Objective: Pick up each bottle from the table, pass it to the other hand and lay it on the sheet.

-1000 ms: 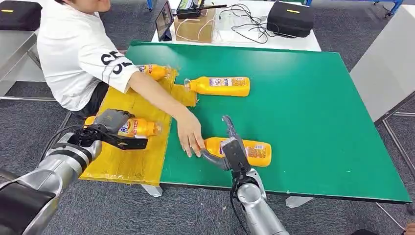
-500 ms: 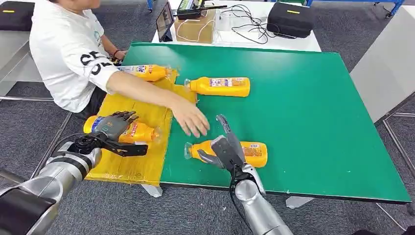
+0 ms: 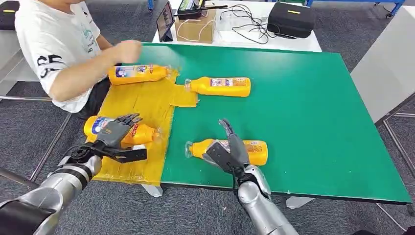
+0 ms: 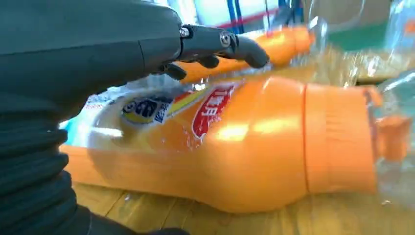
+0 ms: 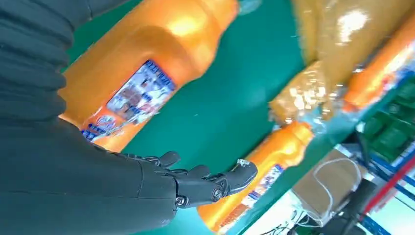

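Observation:
Four orange bottles lie on their sides. One bottle (image 3: pixel 142 132) (image 4: pixel 254 147) rests on the yellow sheet (image 3: pixel 147 103) at the table's left. My left hand (image 3: pixel 115 133) (image 4: pixel 98 54) is over it with fingers spread and lifted, thumb out along its near side. A second bottle (image 3: pixel 137 74) lies at the sheet's far end. On the green table (image 3: pixel 303 107), a third bottle (image 3: pixel 220 86) lies just off the sheet. The nearest bottle (image 3: pixel 254 152) (image 5: pixel 147 63) lies by the front edge; my right hand (image 3: pixel 227 149) (image 5: pixel 73 181) hovers above it, fingers stretched out, gripping nothing.
A person in a white shirt (image 3: pixel 54 49) sits at the table's far left, arm drawn back above the sheet. Behind the green table stands a white table with a cardboard box (image 3: pixel 195 27), cables and a black bag (image 3: pixel 291 18). A grey surface (image 3: pixel 386 68) borders the right.
The person's hand left the nearest bottle and pulled back to the far left. My left hand's fingers opened off the sheet bottle. The far sheet bottle stayed in place.

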`<action>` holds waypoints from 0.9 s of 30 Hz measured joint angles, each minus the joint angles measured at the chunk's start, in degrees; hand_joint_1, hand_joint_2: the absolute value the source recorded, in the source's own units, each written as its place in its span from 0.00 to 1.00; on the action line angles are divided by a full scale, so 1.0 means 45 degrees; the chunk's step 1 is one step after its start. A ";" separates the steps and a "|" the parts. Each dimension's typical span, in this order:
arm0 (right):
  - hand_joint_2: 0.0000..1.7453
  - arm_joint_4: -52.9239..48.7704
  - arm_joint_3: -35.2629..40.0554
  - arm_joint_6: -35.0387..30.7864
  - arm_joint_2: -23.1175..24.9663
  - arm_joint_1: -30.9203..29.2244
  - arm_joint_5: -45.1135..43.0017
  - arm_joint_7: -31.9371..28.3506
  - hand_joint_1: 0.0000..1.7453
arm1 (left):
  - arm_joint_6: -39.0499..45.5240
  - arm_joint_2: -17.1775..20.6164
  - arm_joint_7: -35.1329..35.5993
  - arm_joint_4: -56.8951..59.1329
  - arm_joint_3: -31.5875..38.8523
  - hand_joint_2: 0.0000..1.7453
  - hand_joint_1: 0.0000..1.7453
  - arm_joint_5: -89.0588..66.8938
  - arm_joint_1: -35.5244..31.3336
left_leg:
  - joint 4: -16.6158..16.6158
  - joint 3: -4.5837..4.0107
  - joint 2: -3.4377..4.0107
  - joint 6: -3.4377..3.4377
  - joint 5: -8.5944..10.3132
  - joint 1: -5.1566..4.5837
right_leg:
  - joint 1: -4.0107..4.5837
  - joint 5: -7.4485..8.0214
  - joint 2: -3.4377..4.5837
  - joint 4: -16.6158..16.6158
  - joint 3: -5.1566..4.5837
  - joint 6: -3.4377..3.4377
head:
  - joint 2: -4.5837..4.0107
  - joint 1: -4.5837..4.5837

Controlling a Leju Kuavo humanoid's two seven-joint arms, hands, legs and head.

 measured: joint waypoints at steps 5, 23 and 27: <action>1.00 0.0272 0.0175 0.0020 -0.0471 -0.0360 0.1005 0.0573 0.00 | 0.1032 -0.0078 -0.0874 -0.0413 0.0903 1.00 0.00 0.0782 0.0763 | 0.0003 -0.0008 0.0006 0.0001 0.0000 0.0000 | 0.0001 0.0001 0.0001 -0.0001 -0.0015 0.0001 | 0.0000 0.0000; 1.00 0.2292 0.1462 0.2245 -0.2467 -0.2053 0.5672 0.3560 0.77 | -0.6342 -0.2161 -0.2510 -0.5113 0.5176 1.00 0.00 0.9165 0.2944 | 0.0011 -0.0017 -0.0011 0.0008 0.0002 -0.0004 | -0.0003 0.0004 -0.0012 -0.0016 -0.0017 0.0006 | 0.0000 -0.0005; 1.00 0.2253 0.1612 0.2628 -0.2764 -0.2046 0.5973 0.3827 1.00 | -0.7070 -0.2657 -0.2092 -0.5581 0.5439 1.00 0.00 0.9505 0.2947 | 0.0011 0.0003 -0.0015 0.0009 0.0001 -0.0003 | -0.0002 0.0004 -0.0015 -0.0025 0.0010 0.0007 | 0.0000 -0.0005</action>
